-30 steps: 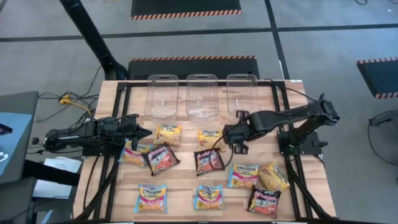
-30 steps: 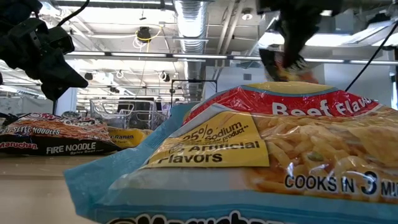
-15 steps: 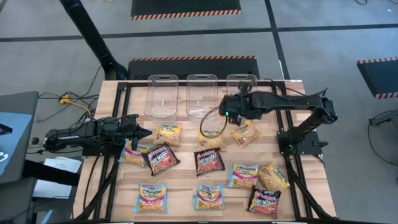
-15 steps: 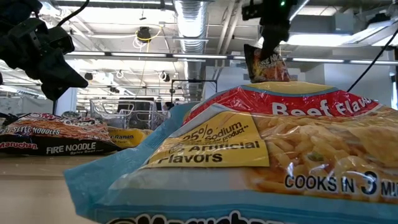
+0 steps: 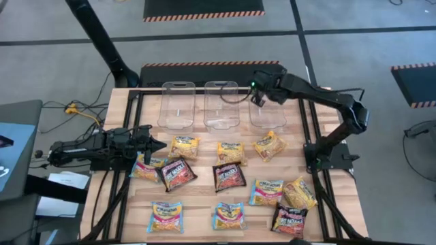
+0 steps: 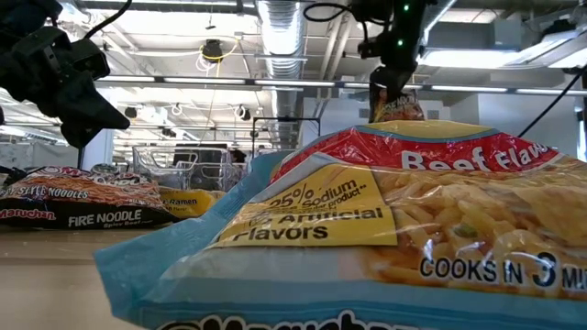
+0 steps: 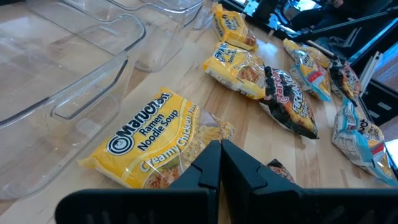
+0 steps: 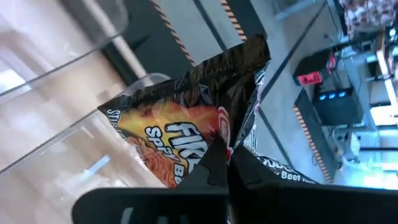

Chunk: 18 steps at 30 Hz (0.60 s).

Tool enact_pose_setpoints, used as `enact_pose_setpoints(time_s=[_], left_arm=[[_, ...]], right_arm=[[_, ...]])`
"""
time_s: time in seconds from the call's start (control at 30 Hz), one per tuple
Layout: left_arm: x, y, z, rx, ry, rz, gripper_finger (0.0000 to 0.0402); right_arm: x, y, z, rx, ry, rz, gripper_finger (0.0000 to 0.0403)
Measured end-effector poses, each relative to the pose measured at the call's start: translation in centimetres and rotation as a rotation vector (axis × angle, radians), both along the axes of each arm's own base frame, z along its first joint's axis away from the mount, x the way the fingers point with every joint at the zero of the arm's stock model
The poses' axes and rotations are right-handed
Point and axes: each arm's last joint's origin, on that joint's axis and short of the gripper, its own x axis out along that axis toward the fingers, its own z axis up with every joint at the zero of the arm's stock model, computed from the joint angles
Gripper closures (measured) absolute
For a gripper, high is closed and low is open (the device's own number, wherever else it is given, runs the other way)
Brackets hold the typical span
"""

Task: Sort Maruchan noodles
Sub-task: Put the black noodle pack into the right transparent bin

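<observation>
Bright even overhead light, soft shadows, nearest packet (image 6: 367, 238) perhaps slightly blurred

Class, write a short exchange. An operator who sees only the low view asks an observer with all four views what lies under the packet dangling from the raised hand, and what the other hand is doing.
Operator: A hand is holding a packet up high. What is below it?
Observer: That is the right hand, shut on a black-red packet. It hangs above the rightmost clear bin.
Operator: And the dark hand on my left?
Observer: The left hand is shut and holds nothing. Its tips point at a yellow packet lying on the table.
</observation>
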Motion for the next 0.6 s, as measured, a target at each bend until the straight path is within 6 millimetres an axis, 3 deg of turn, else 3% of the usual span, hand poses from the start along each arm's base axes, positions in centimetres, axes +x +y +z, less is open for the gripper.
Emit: enact_pose_setpoints(time_s=[0.27,0.6], left_arm=[[0.0,0.0,0.0,-0.001,0.001,0.0,0.0401],[0.0,0.0,0.0,0.019,0.007,-0.005,0.0401]], right_arm=[[-1.1,-3.7,-1.8,0.02,-0.068,-0.095,0.0399],[-0.1,-5.2,-6.6,0.102,0.045,-0.116,0.04]])
